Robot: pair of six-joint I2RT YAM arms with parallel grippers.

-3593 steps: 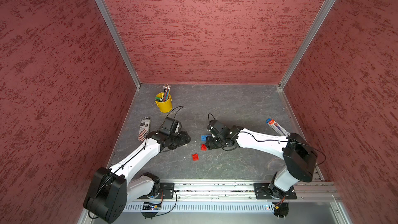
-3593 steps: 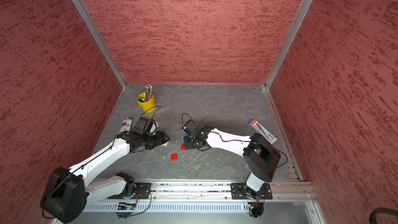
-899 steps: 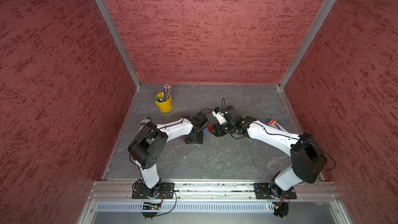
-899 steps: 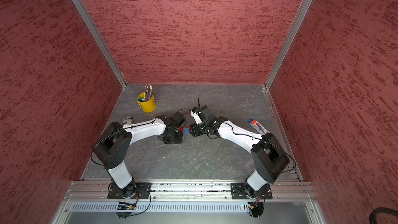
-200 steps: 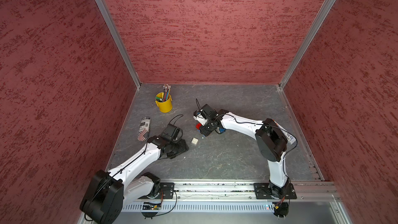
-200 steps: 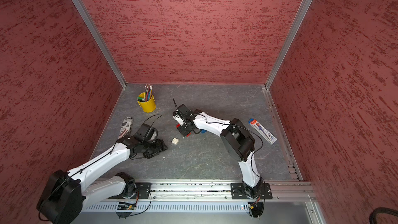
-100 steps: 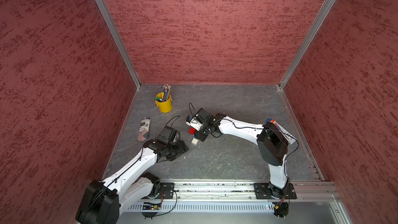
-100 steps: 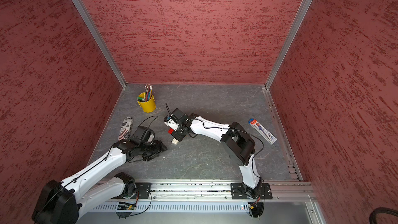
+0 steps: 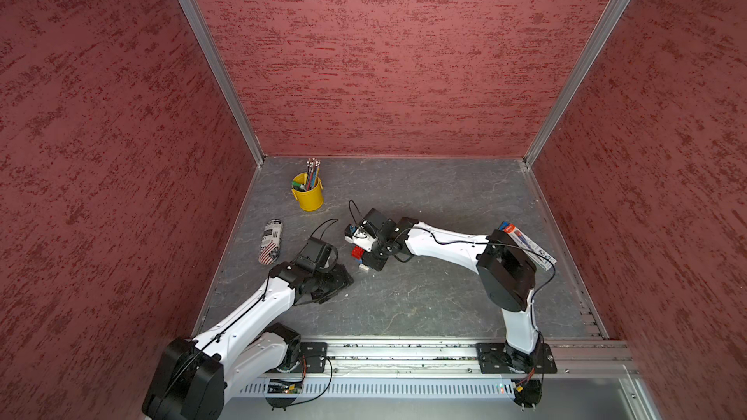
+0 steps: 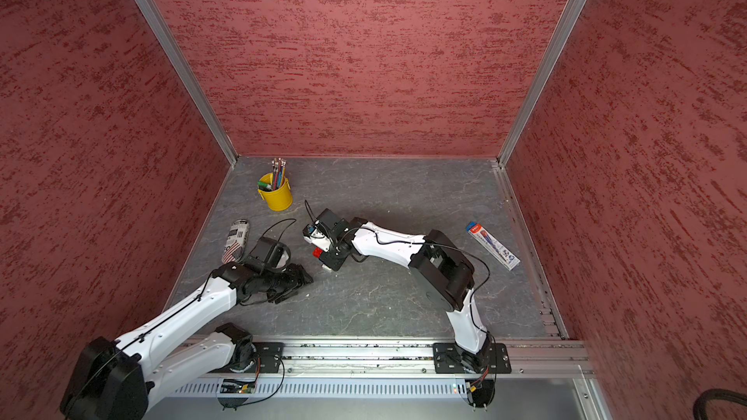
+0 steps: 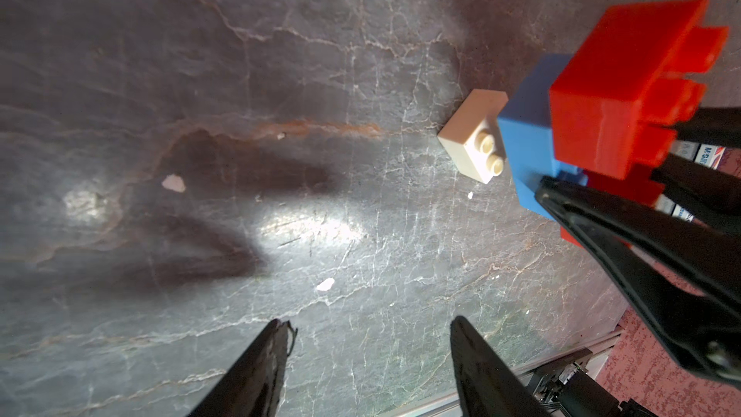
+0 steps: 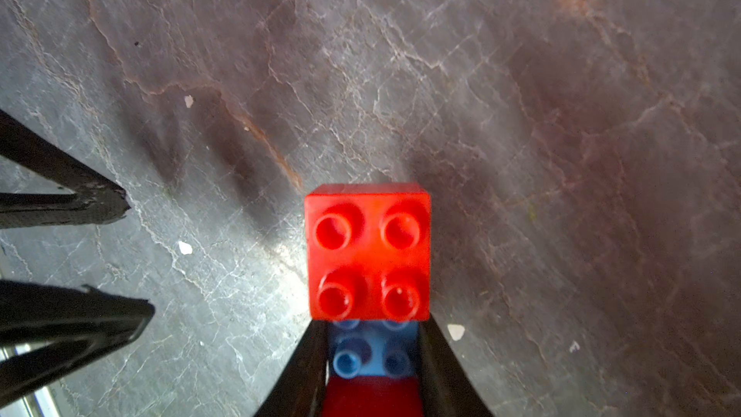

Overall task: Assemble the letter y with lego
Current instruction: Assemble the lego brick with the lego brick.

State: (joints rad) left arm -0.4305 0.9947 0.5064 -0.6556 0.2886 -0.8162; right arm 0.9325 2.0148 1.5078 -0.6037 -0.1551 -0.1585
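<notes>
Left wrist | my right gripper (image 12: 371, 349), clenched on the red-blue assembly (image 11: 593, 106), has brought it just beside the white brick (image 11: 473, 136) | left gripper (image 11: 371, 324) parted, empty | tail join likely next.

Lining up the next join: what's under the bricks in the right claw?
A loose white brick lies on the table, studs up. In the right wrist view the held red brick covers it; contact can't be judged.

Only a partial "M·G" on a white label (image 11: 705, 150)
</notes>
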